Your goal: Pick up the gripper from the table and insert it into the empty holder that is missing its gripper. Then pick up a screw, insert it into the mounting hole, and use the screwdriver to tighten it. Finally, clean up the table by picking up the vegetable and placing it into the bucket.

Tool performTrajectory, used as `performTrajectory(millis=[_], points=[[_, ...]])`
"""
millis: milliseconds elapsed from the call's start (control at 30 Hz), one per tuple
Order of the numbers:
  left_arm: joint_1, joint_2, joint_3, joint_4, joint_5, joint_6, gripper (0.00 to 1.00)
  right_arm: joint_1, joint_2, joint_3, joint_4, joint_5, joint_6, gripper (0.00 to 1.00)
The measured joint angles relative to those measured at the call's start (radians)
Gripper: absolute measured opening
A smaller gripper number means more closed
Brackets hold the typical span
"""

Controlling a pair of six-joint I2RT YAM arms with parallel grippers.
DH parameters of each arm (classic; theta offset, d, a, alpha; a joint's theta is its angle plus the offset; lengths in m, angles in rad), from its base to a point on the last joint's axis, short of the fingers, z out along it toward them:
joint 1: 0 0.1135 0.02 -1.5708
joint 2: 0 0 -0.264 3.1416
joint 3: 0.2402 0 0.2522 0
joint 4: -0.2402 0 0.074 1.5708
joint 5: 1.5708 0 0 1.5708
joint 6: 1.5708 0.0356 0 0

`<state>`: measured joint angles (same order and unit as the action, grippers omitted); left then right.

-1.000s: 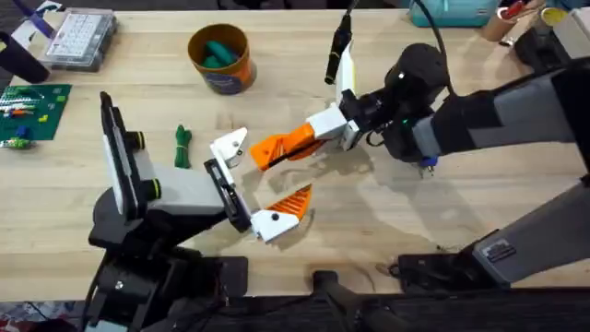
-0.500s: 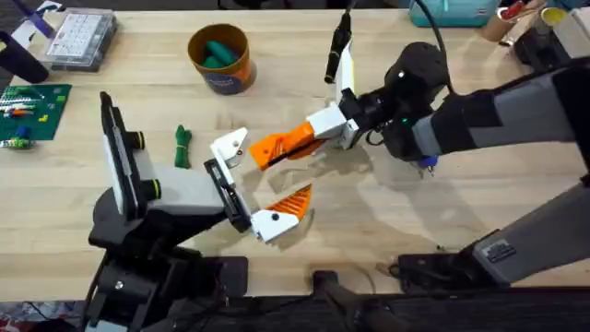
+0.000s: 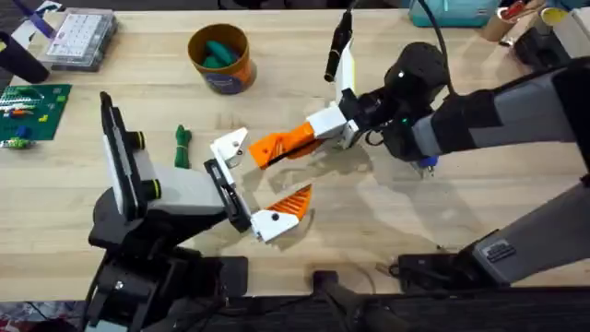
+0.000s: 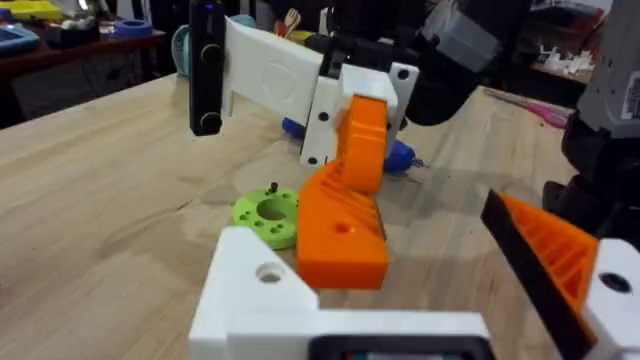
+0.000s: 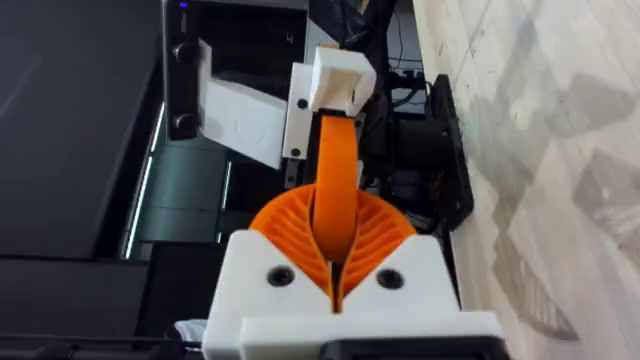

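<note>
- Right gripper point(image 3: 318, 130) we found clamped on the gripper point(image 3: 281, 145), its long axis pointing toward the holder point(image 3: 230, 148).
- We saw the tip nearly touching that empty bracket; left gripper point(image 3: 261, 184) stood open.

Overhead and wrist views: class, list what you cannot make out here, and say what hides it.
1. Screwdriver, left wrist view: only a blue bit shows behind the gripper.
2. Holder, overhead: its mounting hole shows only as a small dark dot.
3. Bucket, overhead: its wall hides the lower contents.
4. Screws: too small to find anywhere.
</note>
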<state>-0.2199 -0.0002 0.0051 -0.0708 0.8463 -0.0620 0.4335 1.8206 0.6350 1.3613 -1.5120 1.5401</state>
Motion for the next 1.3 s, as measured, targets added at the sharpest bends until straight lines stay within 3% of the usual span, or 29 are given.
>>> performTrajectory(millis=[1300], points=[[0.0,0.0,0.0,0.0,0.0,0.0,0.991,0.04,0.0,0.0,0.0,0.06,0.002,0.01]])
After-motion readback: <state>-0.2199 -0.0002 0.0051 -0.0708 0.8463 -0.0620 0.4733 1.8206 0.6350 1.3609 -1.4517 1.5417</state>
